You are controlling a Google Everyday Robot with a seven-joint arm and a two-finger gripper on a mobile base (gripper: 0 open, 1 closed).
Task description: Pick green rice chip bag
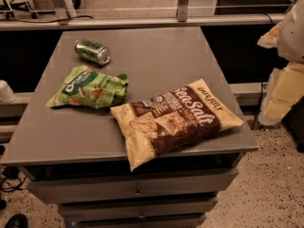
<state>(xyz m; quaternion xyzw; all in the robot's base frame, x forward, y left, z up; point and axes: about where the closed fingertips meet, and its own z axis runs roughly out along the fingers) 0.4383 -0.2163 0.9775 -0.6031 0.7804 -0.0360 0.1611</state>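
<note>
The green rice chip bag [89, 88] is small, crinkled and light green with a dark-green-and-white logo. It lies flat on the left half of the grey table top [156, 51]. My gripper [283, 91] shows as pale yellowish shapes at the right edge of the camera view, beyond the table's right side. It is far from the green bag and holds nothing that I can see. A white arm part [292, 30] hangs above it.
A larger cream-and-brown "Sea Salt" bag [173, 118] lies right of the green bag, its corner touching it, and overhangs the table's front edge. A green metal can [92, 51] lies on its side behind the green bag. Drawers [137, 191] sit below the top.
</note>
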